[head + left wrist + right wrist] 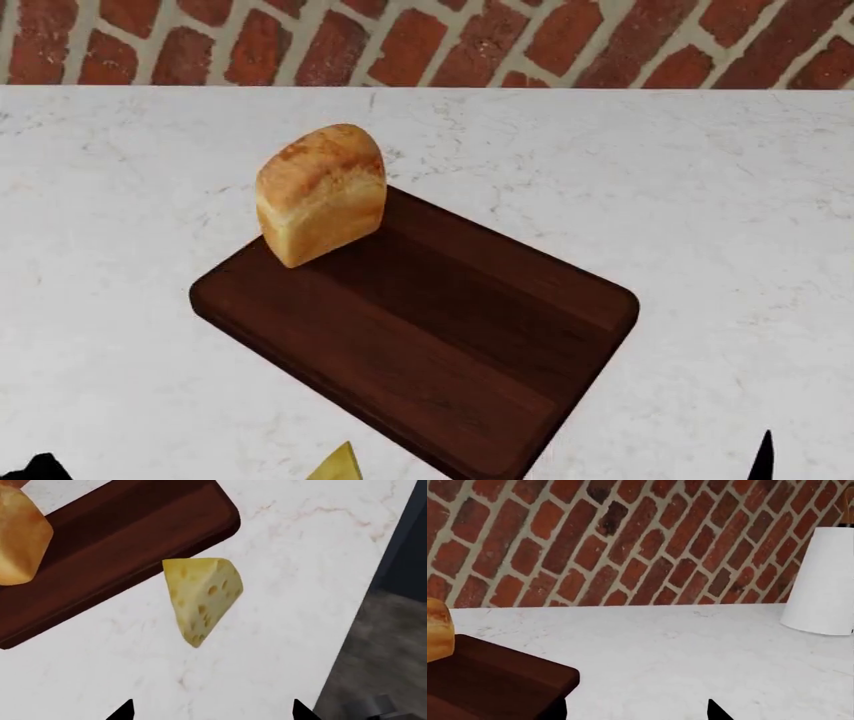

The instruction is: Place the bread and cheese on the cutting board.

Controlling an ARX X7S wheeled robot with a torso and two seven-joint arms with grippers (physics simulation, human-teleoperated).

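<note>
The bread (320,192) stands on the far left corner of the cutting board (441,340). The cheese (202,598) lies on the white counter just off the board's near edge (120,545); only its tip shows in the head view (336,467). My left gripper (212,714) is open and empty, hovering a short way from the cheese, fingertips wide apart. My right gripper (637,712) is open and empty over the counter beside the board's right end (494,685). The bread also shows in the left wrist view (20,535) and in the right wrist view (437,635).
The white marble counter (721,200) runs back to a red brick wall (441,40). A white cylindrical roll (824,580) stands on the counter, seen in the right wrist view. The counter's front edge and dark floor (387,645) lie close to the cheese.
</note>
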